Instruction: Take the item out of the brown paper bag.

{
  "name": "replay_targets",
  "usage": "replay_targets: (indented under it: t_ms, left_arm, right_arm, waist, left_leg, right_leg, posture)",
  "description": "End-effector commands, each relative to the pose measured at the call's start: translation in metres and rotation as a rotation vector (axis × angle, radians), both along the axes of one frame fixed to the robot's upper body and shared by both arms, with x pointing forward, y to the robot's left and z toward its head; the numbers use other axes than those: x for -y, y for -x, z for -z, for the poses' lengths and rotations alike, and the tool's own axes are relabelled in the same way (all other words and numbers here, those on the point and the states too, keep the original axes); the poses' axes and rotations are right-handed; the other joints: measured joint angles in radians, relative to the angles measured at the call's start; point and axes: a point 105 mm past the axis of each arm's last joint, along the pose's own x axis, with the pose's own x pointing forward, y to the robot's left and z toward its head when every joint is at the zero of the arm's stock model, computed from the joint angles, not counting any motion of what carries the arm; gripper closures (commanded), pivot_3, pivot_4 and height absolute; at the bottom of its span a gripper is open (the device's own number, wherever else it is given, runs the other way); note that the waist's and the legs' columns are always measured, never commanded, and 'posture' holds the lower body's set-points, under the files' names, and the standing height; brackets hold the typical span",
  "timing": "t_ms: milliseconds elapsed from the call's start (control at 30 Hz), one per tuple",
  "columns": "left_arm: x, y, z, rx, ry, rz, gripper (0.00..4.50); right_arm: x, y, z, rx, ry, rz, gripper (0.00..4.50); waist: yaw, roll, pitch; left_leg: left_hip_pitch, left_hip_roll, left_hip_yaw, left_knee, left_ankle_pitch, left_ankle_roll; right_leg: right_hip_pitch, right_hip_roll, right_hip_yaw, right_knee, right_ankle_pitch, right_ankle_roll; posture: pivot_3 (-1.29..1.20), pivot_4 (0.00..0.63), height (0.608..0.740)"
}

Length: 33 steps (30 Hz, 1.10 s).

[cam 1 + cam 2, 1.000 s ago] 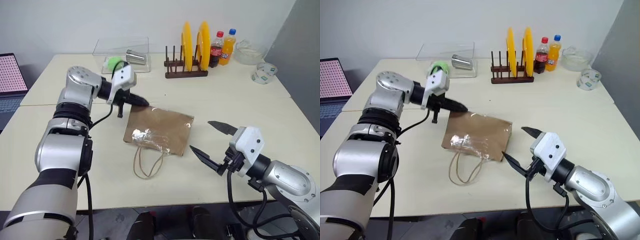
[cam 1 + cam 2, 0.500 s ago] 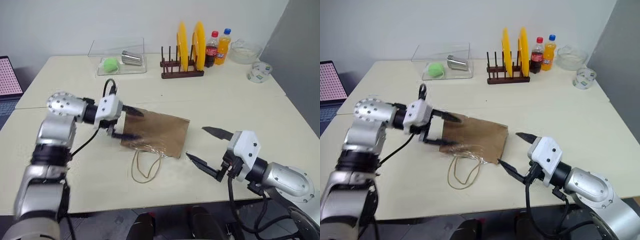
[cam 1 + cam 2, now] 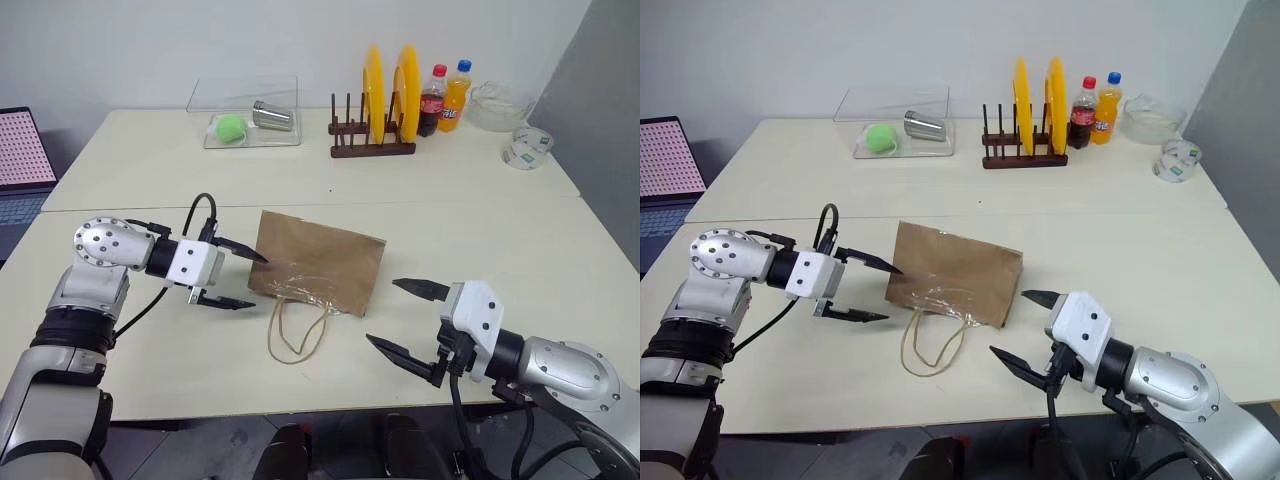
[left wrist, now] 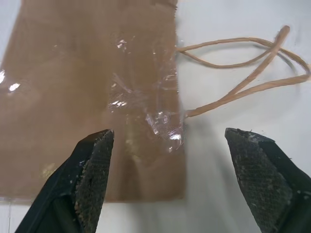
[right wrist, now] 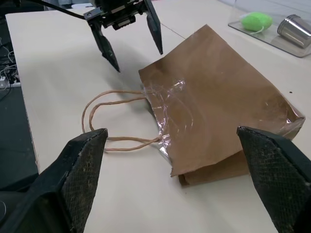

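Brown paper bag (image 3: pixel 318 260) lies flat mid-table in the eye view, handles toward the near edge; left gripper (image 3: pixel 238 278) beside its left edge, right gripper (image 3: pixel 408 320) near its right corner, both spread wide, empty. Left wrist view: fingers (image 4: pixel 92 170) straddle the bag's taped mouth, no contact. Right wrist view: bag between fingers (image 5: pixel 82 167), item can't be made out.

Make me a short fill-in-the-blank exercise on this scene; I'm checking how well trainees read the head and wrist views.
1. The brown paper bag lies flat on the ____.
2. The bag's loop handles are pale and lie on the side of the bag ____ the robot.
3. The left gripper sits beside the bag with its jaws ____.
4. The two yellow plates stand upright in a wooden ____.

Missing words: table; nearest; open; rack
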Motion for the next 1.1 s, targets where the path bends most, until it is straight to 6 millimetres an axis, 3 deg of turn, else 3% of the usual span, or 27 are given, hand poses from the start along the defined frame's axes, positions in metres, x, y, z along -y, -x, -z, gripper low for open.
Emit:
replay_targets:
  t_ms: [33, 167, 400, 833, 1100]
  left_arm:
    - [0.000, 0.002, -0.002, 0.042, 0.025, 0.030, 0.65]
    - [0.009, -0.002, -0.003, 0.030, 0.122, 0.001, 0.65]
    - [0.020, 0.011, 0.008, 0.038, 0.094, 0.095, 0.65]
    - [0.022, 0.016, 0.028, 0.087, 0.039, 0.179, 0.65]
    - [0.037, 0.017, 0.012, 0.068, 0.149, 0.186, 0.65]
  right_arm:
    - [-0.008, 0.015, -0.007, 0.021, -0.001, -0.067, 0.00]
    - [-0.010, 0.018, -0.004, 0.010, 0.007, -0.070, 0.00]
    - [-0.012, 0.020, -0.002, 0.005, 0.010, -0.075, 0.00]
    - [-0.009, 0.021, 0.000, -0.002, 0.023, -0.070, 0.00]
    - [-0.005, 0.022, 0.001, -0.005, 0.033, -0.059, 0.00]
  waist:
    - [0.001, 0.000, 0.000]
    - [0.002, -0.001, -0.001]
    - [-0.001, -0.001, -0.001]
    - [0.001, -0.001, -0.001]
    - [0.002, -0.001, -0.001]
  left_leg:
    - [0.000, 0.000, 0.000, 0.000, 0.000, 0.000]
    - [0.000, 0.000, 0.000, 0.000, 0.000, 0.000]
    - [0.000, 0.000, 0.000, 0.000, 0.000, 0.000]
    - [0.000, 0.000, 0.000, 0.000, 0.000, 0.000]
    - [0.000, 0.000, -0.001, 0.000, 0.000, 0.000]
  right_leg:
    - [0.000, 0.000, 0.000, 0.000, 0.000, 0.000]
    - [0.000, 0.000, 0.000, 0.000, 0.000, 0.000]
    - [0.000, 0.000, 0.000, 0.000, 0.000, 0.000]
    - [0.000, 0.000, 0.000, 0.000, 0.000, 0.000]
    - [0.000, 0.001, 0.000, 0.000, 0.000, 0.000]
  posture:
    - [0.00, 0.150, 0.740]
    - [0.00, 0.150, 0.740]
    - [0.00, 0.150, 0.740]
    - [0.00, 0.150, 0.740]
    - [0.00, 0.150, 0.740]
